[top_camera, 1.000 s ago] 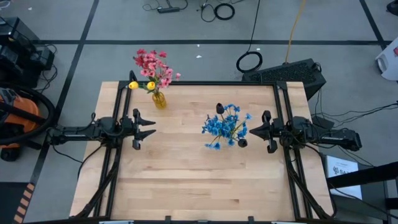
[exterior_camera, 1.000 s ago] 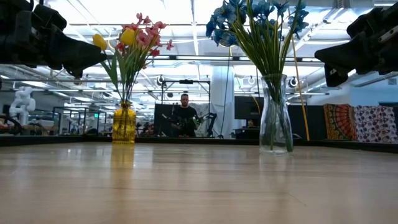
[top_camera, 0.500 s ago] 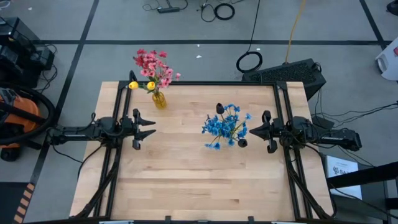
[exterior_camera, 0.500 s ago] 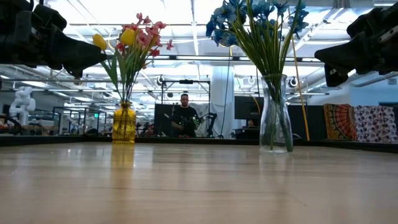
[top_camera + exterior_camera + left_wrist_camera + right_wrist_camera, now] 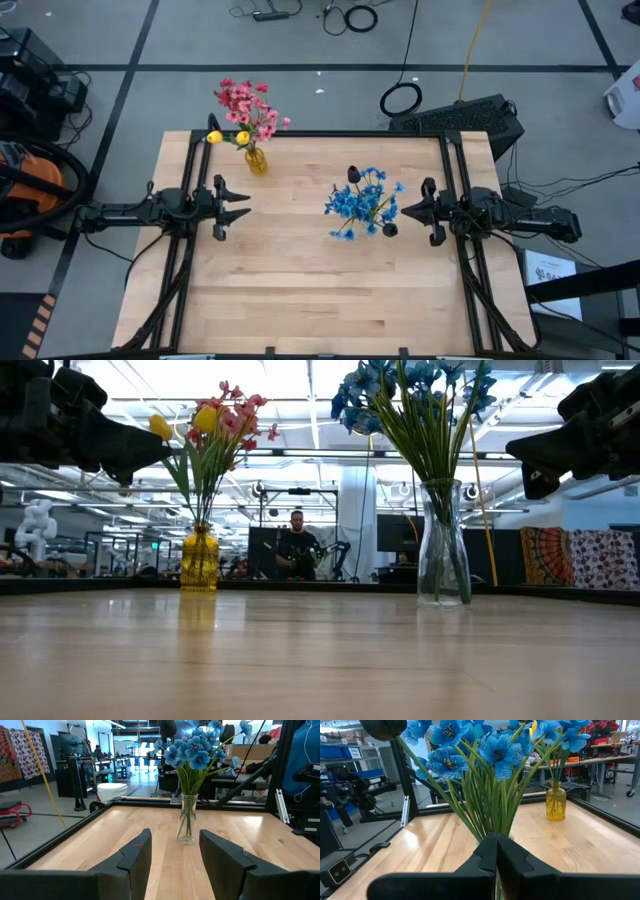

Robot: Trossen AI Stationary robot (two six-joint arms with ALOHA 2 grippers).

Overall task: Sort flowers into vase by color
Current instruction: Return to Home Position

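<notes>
A clear glass vase (image 5: 444, 555) stands upright on the table right of centre, holding blue flowers (image 5: 362, 203) and two dark buds (image 5: 353, 174). A small amber vase (image 5: 256, 160) stands near the far-left edge with pink-red flowers (image 5: 246, 104) and two yellow buds (image 5: 214, 136). My left gripper (image 5: 246, 206) hovers open at the left side, pointing at the clear vase (image 5: 186, 822). My right gripper (image 5: 404, 211) hovers shut just right of the blue flowers (image 5: 485, 750), above the table.
Black frame rails (image 5: 190, 190) run along the table's left and right sides. Bare wood lies across the near half of the table (image 5: 320, 300). A person (image 5: 296, 545) stands far off in the room behind the table.
</notes>
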